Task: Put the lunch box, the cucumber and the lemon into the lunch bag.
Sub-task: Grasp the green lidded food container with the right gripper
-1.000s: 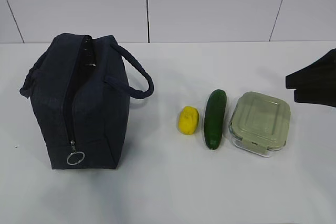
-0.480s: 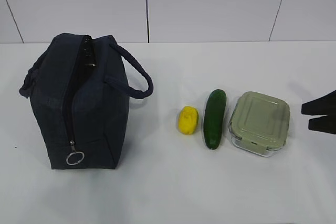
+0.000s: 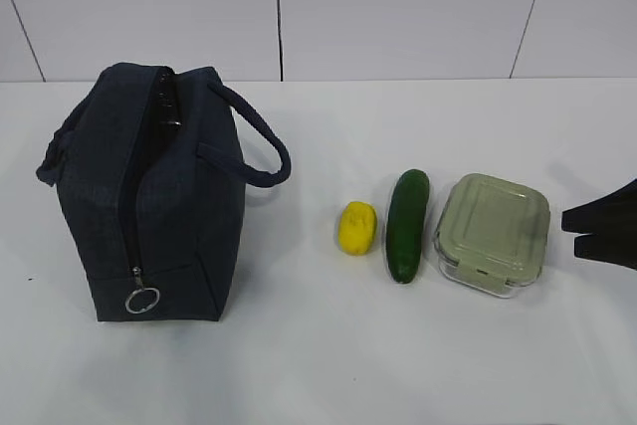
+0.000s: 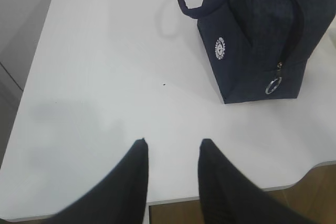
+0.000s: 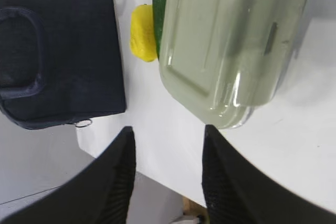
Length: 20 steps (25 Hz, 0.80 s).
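The navy lunch bag [image 3: 149,196] stands at the left, its silver ring pull [image 3: 142,300] low on the near end. To its right lie the yellow lemon [image 3: 356,228], the dark green cucumber [image 3: 407,225] and the lunch box [image 3: 494,234] with its sage-green lid, side by side. My right gripper [image 3: 569,234] hovers just right of the lunch box, open and empty. In the right wrist view, the right gripper [image 5: 168,128] stands close to the lunch box [image 5: 220,40]. My left gripper [image 4: 173,142] is open and empty over bare table, well short of the lunch bag [image 4: 252,35].
The white table [image 3: 318,365] has bare surface in front of the objects and between bag and lemon. Its near-left edge [image 4: 173,198] lies right under my left gripper. A white panelled wall [image 3: 398,7] stands behind the table.
My right gripper has come down along the right edge of the exterior view. The bag, lemon, cucumber and lunch box have not moved.
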Available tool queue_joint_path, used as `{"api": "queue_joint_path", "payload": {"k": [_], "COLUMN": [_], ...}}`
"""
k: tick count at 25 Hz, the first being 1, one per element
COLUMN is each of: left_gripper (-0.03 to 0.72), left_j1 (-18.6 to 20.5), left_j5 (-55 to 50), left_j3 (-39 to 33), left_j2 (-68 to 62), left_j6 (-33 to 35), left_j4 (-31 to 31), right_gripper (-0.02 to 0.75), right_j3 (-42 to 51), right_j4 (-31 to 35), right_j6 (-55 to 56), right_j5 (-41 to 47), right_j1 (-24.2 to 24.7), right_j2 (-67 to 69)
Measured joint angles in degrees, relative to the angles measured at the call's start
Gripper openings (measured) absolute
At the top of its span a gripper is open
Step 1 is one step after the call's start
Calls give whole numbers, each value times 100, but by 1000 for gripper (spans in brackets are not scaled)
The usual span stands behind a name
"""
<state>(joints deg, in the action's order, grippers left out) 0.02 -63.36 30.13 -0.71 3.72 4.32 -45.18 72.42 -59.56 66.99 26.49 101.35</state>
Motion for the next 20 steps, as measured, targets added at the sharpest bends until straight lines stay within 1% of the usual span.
{"api": "queue_joint_path", "payload": {"k": [5, 13, 20], "left_gripper": [235, 235, 235], "left_j1": [0, 0, 0], "left_j5": [0, 0, 0], "left_j3": [0, 0, 0], "left_j2": [0, 0, 0], "left_j6": [0, 0, 0], "left_j4": [10, 10, 10], "right_gripper": [316, 316, 327], "right_j3": [0, 0, 0], "right_j4": [-210, -226, 22], "right_j6": [-9, -12, -12], "right_j5": [-346, -448, -679], "right_j1": [6, 6, 6], "right_j2": [13, 13, 40]}}
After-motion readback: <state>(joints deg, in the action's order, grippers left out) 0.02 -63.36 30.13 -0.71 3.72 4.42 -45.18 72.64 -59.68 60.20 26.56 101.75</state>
